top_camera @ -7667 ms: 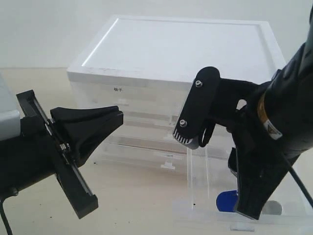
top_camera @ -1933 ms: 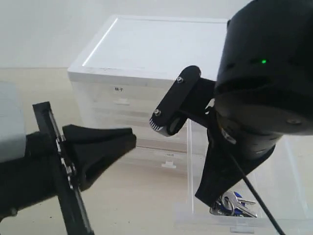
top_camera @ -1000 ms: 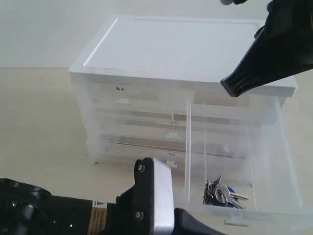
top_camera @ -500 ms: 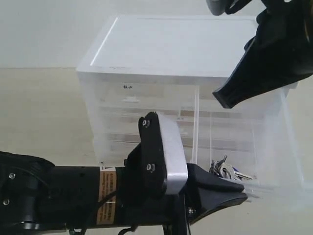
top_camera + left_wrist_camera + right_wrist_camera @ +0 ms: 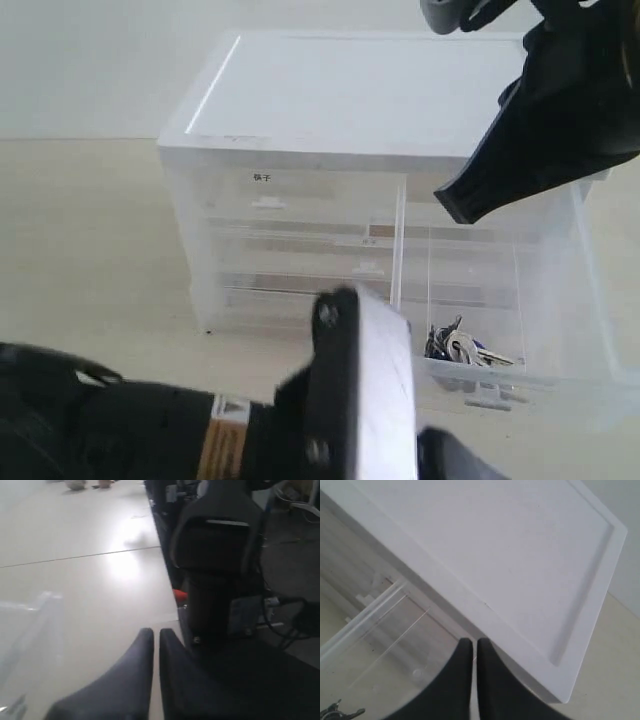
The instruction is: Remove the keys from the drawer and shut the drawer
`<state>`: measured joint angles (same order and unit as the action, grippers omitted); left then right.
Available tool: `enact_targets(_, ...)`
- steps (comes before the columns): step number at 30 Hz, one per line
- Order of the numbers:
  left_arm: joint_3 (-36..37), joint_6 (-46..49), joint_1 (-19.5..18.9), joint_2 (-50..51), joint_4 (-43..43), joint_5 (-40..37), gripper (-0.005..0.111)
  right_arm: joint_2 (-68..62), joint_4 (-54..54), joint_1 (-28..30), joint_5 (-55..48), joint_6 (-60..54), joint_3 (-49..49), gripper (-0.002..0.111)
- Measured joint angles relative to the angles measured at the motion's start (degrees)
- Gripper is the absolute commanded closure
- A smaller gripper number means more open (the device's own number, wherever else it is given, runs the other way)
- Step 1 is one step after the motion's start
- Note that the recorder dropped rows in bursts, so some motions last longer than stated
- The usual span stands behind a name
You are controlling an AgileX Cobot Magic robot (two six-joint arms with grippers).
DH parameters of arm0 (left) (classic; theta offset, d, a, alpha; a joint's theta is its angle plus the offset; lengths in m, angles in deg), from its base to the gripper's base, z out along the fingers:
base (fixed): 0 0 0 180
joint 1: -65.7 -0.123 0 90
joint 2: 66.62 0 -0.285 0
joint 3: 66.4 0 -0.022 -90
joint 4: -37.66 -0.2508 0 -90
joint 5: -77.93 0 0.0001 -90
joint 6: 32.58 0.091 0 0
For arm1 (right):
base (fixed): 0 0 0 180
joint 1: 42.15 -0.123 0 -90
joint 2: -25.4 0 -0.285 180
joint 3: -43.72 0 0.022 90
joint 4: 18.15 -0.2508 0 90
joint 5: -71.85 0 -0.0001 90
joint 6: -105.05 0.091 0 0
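Left gripper [image 5: 156, 634] pinched closed, empty, low in front of the drawer [image 5: 540, 385]. Keys [image 5: 462, 348] lie inside the drawer, near its front left corner. Right gripper [image 5: 473, 644] clamped closed, empty, above the drawer. To grab well: spread jaws first, descend straight over keys, avoid drawer walls.

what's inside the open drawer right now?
Only the keys, bunched near the front wall of the drawer, toward its left side. Nothing else shows on the visible floor; the right gripper covers the rear part.
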<state>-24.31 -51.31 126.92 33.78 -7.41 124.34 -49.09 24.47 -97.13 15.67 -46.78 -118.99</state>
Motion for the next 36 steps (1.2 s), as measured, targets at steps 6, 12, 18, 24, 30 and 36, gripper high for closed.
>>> enact_targets(6, -0.8, 17.0, 3.5, 5.9, 20.9, -4.3, 0.102, 0.0, 0.0, 0.0, 0.0, 0.0, 0.0, 0.108)
enact_targets(12, -5.3, 20.0, 3.5, 9.3, 23.8, -4.3, 0.102, 0.0, 0.0, 0.0, 0.0, -0.1, 0.0, 0.108)
enact_targets(18, -7.6, 22.4, 3.0, 9.6, 27.0, -5.0, 0.102, 0.0, -1.0, 0.0, 0.0, -0.1, 0.0, 0.108)
enact_targets(24, -10.4, 22.9, 1.3, 9.4, 27.1, -7.5, 0.102, 0.0, -1.5, 0.0, 0.0, -0.1, 0.0, 0.108)
enact_targets(30, -9.4, 22.4, 1.1, 0.6, 27.0, -12.1, 0.102, 0.0, -1.7, 0.1, 0.1, 0.0, 0.0, 0.108)
enact_targets(36, -4.4, 28.4, 9.4, 5.0, 30.1, -11.4, 0.102, 0.0, -1.7, 0.1, 0.1, -0.3, 0.0, 0.108)
